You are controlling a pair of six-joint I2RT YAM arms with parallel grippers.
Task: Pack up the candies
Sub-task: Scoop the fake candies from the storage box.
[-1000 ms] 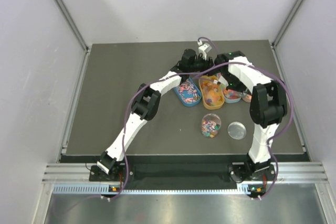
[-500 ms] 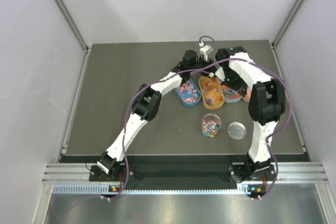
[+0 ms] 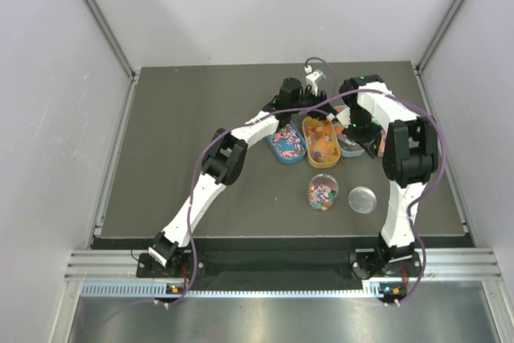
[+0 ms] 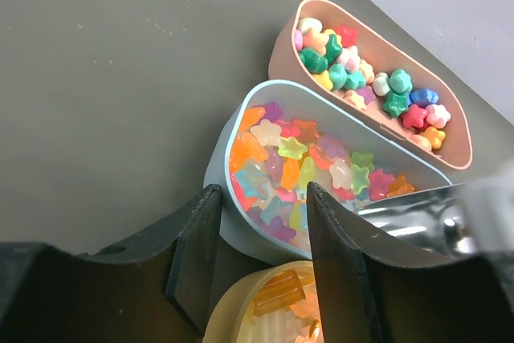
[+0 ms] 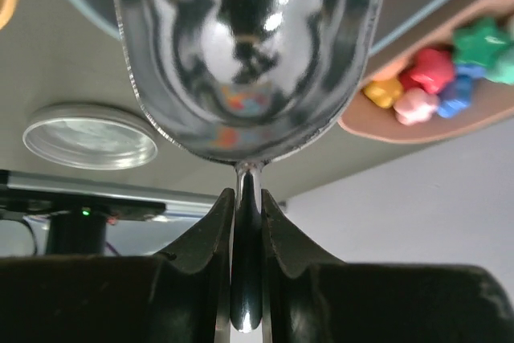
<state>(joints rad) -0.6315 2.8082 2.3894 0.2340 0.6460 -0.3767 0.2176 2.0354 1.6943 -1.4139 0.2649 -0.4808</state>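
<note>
Star-shaped pastel candies point(image 4: 309, 168) fill a light-blue tray point(image 4: 221, 162). Brighter star candies point(image 4: 377, 78) fill a pink tray point(image 4: 281, 50) behind it, and orange-yellow gummies point(image 4: 281, 291) lie in a yellow tray point(image 4: 229, 311). My left gripper point(image 4: 263, 190) straddles the light-blue tray's rim at its far end. My right gripper point(image 5: 247, 194) is shut on the handle of a silver scoop point(image 5: 241, 54), whose bowl is empty and hangs over the light-blue tray. The scoop point(image 4: 426, 214) shows at the right of the left wrist view.
A clear jar point(image 3: 323, 192) holding mixed candies stands in front of the trays, its lid point(image 3: 363, 199) beside it on the right. A dark-blue tray point(image 3: 287, 144) of pink-black-white bits lies left of the yellow tray point(image 3: 321, 144). The lid point(image 5: 88, 134) also shows under the scoop.
My right arm has lowered the scoop over the light-blue tray. The left gripper has stayed at the light-blue tray's end.
</note>
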